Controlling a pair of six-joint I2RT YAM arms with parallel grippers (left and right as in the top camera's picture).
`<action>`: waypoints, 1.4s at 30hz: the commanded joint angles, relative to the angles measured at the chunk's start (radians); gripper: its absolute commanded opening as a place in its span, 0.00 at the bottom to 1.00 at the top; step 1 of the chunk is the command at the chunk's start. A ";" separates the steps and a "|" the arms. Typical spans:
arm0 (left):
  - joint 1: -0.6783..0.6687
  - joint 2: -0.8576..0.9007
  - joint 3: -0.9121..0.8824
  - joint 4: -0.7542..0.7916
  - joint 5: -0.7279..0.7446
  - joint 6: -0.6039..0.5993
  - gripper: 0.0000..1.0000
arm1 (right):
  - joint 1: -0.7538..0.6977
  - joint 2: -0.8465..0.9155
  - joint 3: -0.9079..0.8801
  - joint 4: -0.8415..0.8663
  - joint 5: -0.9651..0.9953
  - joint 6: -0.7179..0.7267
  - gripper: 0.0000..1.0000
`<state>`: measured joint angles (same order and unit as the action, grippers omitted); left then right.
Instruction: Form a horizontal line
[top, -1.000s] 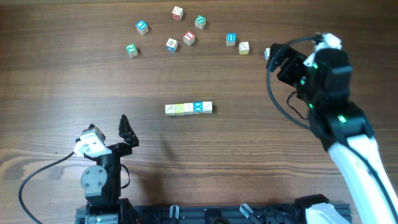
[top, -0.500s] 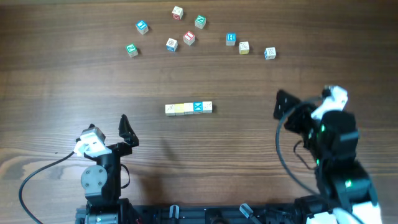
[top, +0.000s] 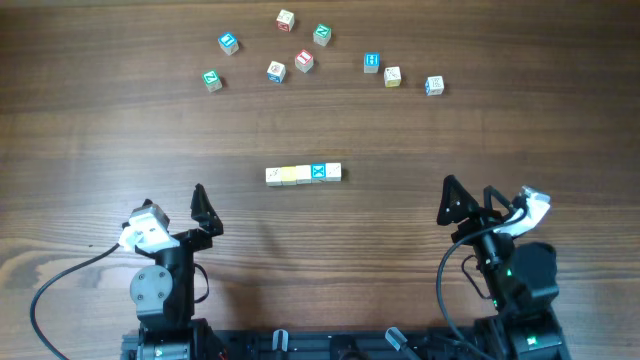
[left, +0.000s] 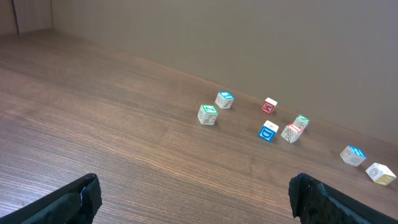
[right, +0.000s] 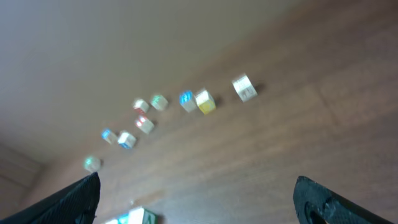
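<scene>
Row of five blocks (top: 303, 174) at the middle of the table (top: 100, 140), side by side and touching, running left to right. Reads as the line begun but not finished. Nine loose blocks (top: 304, 61) scattered across the far side, well apart from the row, none in line with it. Left gripper (top: 173, 207) near the front edge, jaws spread wide, nothing between them. Right gripper (top: 468, 198) at the front on the other side, likewise wide and empty. Seems roughly a third of the way along: five placed, nine left to fetch and set against either end. Looks like a gap between picks, with neither arm close to any block. Right wrist view too blurred for detail.
</scene>
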<state>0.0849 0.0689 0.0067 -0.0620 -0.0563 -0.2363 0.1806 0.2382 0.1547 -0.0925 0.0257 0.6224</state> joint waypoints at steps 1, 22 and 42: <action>-0.004 -0.003 -0.001 -0.003 -0.016 0.024 1.00 | 0.001 -0.086 -0.045 0.078 0.007 -0.017 1.00; -0.003 -0.003 -0.001 -0.003 -0.016 0.024 1.00 | -0.194 -0.234 -0.150 0.103 0.000 -0.013 1.00; -0.004 -0.003 -0.001 -0.003 -0.016 0.024 1.00 | -0.184 -0.233 -0.150 0.099 -0.122 -0.498 1.00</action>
<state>0.0849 0.0689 0.0067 -0.0620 -0.0589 -0.2363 -0.0074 0.0193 0.0063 0.0048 -0.0330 0.2863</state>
